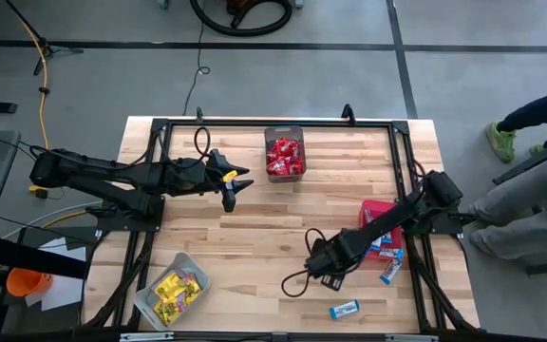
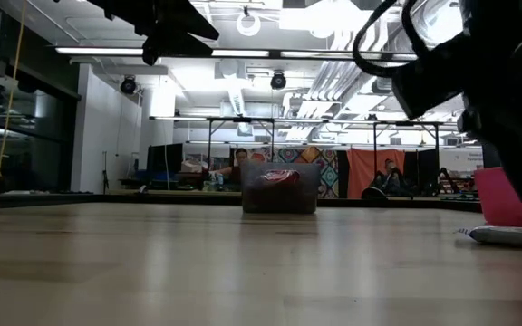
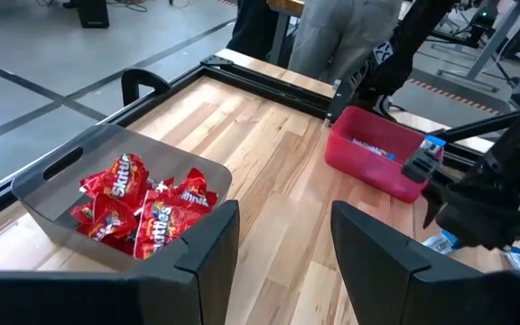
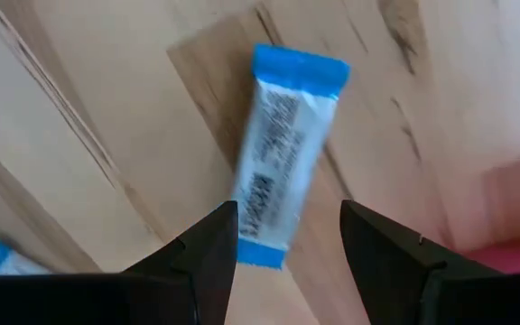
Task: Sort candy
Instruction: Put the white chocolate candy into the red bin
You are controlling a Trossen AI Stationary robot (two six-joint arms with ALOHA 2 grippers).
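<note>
Item, nearest the right wrist camera: right gripper [image 4: 287,239], fingers parted wide and holding nothing, poised over one blue-and-white packet [image 4: 283,162] lying flat on the bare table [image 1: 254,228], apparently lined up to straddle it for a pick. Item: red bin [image 1: 380,217] at the table's right edge, blue-and-white candy inside, so this is judged the packet's destination. Item: further blue-and-white packets loose on the wood, one [image 1: 392,273] just beside that bin, one [image 1: 344,309] near the front edge, not yet sorted. Item: grey plastic bin [image 3: 106,194] with a handle cutout at the middle of the far edge, red candy only. Item: clear grey bin [image 1: 171,290] at the front left corner, yellow candy only. Item: left gripper [image 3: 283,262], fingers spread and empty, waiting beside the red candy bin.
</note>
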